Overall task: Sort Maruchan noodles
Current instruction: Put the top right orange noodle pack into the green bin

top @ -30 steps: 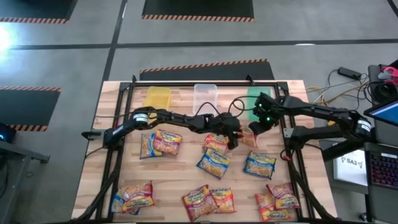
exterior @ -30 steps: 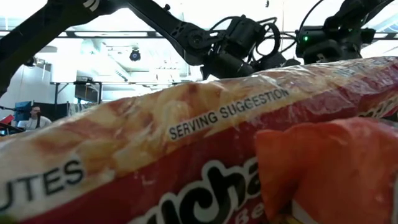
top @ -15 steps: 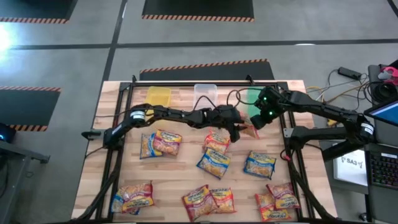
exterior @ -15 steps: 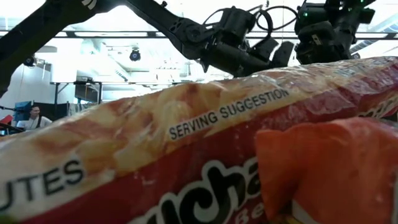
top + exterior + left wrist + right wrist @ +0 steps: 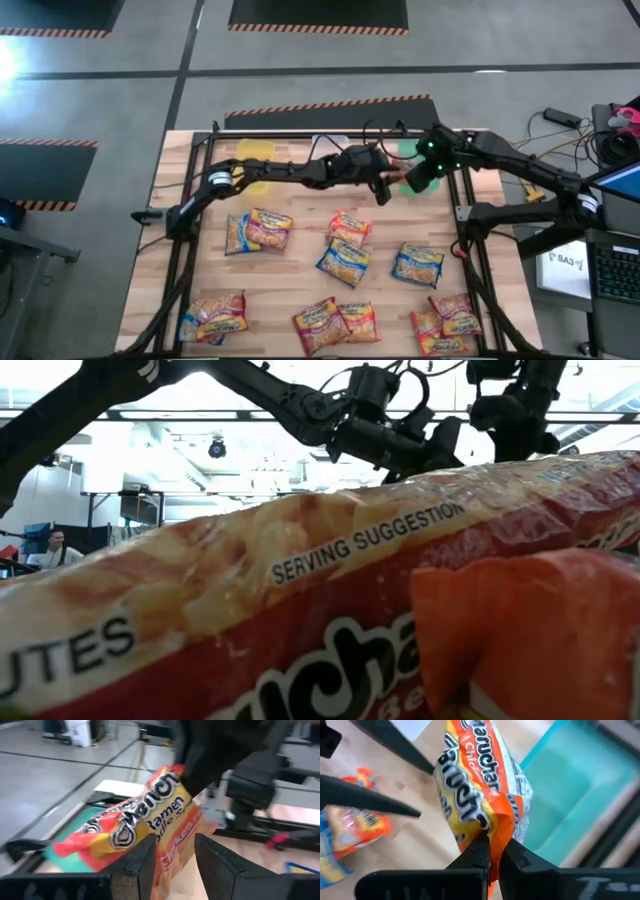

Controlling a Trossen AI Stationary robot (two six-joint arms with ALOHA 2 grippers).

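Note:
One orange-and-yellow Maruchan noodle packet (image 5: pixel 400 182) hangs in the air between both grippers, by the near side of the green bin (image 5: pixel 408 152). My left gripper (image 5: pixel 385 190) reaches in from the table's left and is just short of the packet (image 5: pixel 150 820), not holding it. My right gripper (image 5: pixel 420 180) comes from the right and is shut on it. Several other packets lie flat on the table, among them a blue-and-yellow one (image 5: pixel 343 262) and a red one (image 5: pixel 268 228). My left gripper holds its two fingers apart beside the packet, with nothing between them. The fingers (image 5: pixel 142 855) come about level from the table's left. The packet is lifted clear of the table. My right gripper pinches the packet's crimped orange edge (image 5: pixel 495 827) between its shut fingers (image 5: pixel 515 855), slanting down from the right. The packet stretches away from the fingers, bulged and crumpled, clear of the table and over the bin's edge (image 5: pixel 540 760).
A yellow bin (image 5: pixel 252 155) and a clear bin (image 5: pixel 330 148) stand along the far edge, left of the green one. Packets are scattered over the table's near half (image 5: pixel 335 322). One red packet (image 5: pixel 300 620) lies right in front of the low camera.
Both grippers have risen and gone toward the far edge and the green bin, the right one carrying the orange packet. The packet has come up from just above the table near the middle to the bin's near side. The right gripper has tipped more steeply.

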